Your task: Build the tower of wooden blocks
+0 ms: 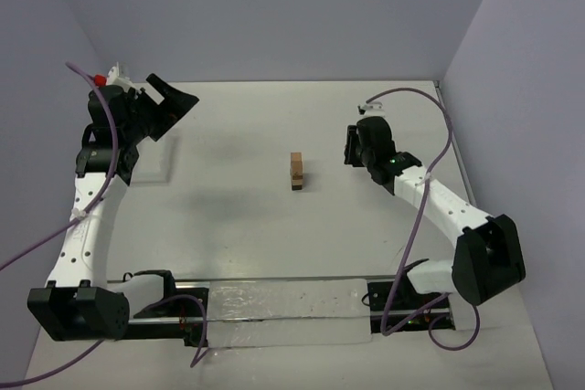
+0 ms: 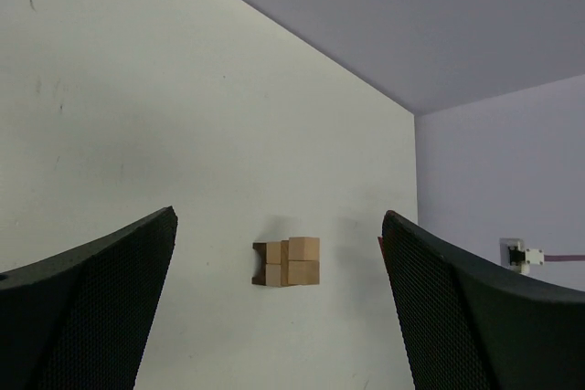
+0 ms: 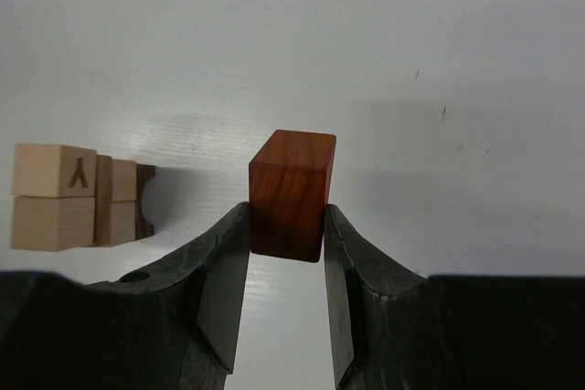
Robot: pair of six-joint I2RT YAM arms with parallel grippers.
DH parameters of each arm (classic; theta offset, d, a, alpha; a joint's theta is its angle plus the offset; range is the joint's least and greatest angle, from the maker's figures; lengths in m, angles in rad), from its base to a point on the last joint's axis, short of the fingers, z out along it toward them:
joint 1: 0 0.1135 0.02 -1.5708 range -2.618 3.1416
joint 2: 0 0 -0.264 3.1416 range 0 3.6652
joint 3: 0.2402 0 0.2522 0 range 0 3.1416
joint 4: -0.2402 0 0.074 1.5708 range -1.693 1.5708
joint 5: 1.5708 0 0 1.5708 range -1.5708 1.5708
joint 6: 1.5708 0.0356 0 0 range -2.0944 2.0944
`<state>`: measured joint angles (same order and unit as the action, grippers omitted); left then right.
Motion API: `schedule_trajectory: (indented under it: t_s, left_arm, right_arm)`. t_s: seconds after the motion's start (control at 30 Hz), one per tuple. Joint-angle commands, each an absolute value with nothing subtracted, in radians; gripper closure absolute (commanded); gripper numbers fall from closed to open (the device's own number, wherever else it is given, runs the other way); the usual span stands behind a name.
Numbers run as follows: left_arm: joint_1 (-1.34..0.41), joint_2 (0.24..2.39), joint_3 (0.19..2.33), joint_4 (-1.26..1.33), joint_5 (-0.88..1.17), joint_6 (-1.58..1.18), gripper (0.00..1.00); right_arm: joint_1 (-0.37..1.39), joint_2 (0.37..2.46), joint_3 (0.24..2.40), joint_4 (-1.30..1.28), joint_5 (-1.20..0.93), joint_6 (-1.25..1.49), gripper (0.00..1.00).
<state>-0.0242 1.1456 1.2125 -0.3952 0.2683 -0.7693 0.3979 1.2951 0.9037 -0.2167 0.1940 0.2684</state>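
The wood block tower [image 1: 297, 171] is a small stack of tan cubes and dark brown pieces at the table's middle. It also shows in the left wrist view [image 2: 289, 262] and at the left of the right wrist view [image 3: 78, 196]. My right gripper [image 3: 287, 230] is shut on a reddish-brown block [image 3: 290, 194] and holds it to the right of the tower; in the top view it [image 1: 353, 145] sits right of the stack. My left gripper [image 1: 176, 105] is open and empty at the far left, its fingers [image 2: 87, 308] framing the distant tower.
A clear plastic sheet [image 1: 283, 310] lies along the near edge between the arm bases. Another clear sheet [image 1: 157, 160] lies under the left arm. Purple walls enclose the table at the back and both sides.
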Motion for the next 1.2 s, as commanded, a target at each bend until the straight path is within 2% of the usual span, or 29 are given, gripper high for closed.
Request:
schedule_trajectory:
  t_s: [0.0,0.23,0.43,0.5,0.73,0.9,0.97,1.07,1.1,1.17]
  left_arm:
    - [-0.02,1.152,1.266,-0.427,0.279,-0.697,0.01]
    - [-0.02,1.164,1.266,-0.479,0.216,-0.64,0.01]
    - [-0.018,1.158,1.219,-0.445,0.243,-0.671,0.01]
    - [-0.018,1.157,1.203,-0.437,0.255,-0.681,0.01]
    - [-0.014,1.173,1.223,-0.45,0.279,-0.687,0.01]
    - [-0.012,1.188,1.24,-0.461,0.284,-0.689,0.01]
    - [-0.011,1.19,1.245,-0.465,0.286,-0.689,0.01]
    - [-0.01,1.198,1.248,-0.468,0.295,-0.684,0.01]
    - [-0.008,1.201,1.252,-0.472,0.303,-0.683,0.01]
    - [-0.008,1.201,1.262,-0.475,0.31,-0.669,0.01]
  right_arm:
    - [0.385,1.353,0.893,-0.122,0.179,0.316,1.0]
    - [0.385,1.463,0.831,-0.089,0.173,0.372,1.0]
    - [0.388,1.536,0.847,-0.11,0.161,0.404,1.0]
    - [0.387,1.554,0.864,-0.129,0.157,0.415,0.97]
    - [0.388,1.613,0.892,-0.221,0.129,0.435,0.74]
    - [0.384,1.595,0.887,-0.269,0.099,0.43,0.39]
    - [0.383,1.577,0.897,-0.29,0.097,0.425,0.3]
    - [0.385,1.569,0.954,-0.349,0.096,0.407,0.08]
    - [0.384,1.569,0.971,-0.375,0.095,0.403,0.02]
    - [0.383,1.575,1.019,-0.413,0.098,0.399,0.0]
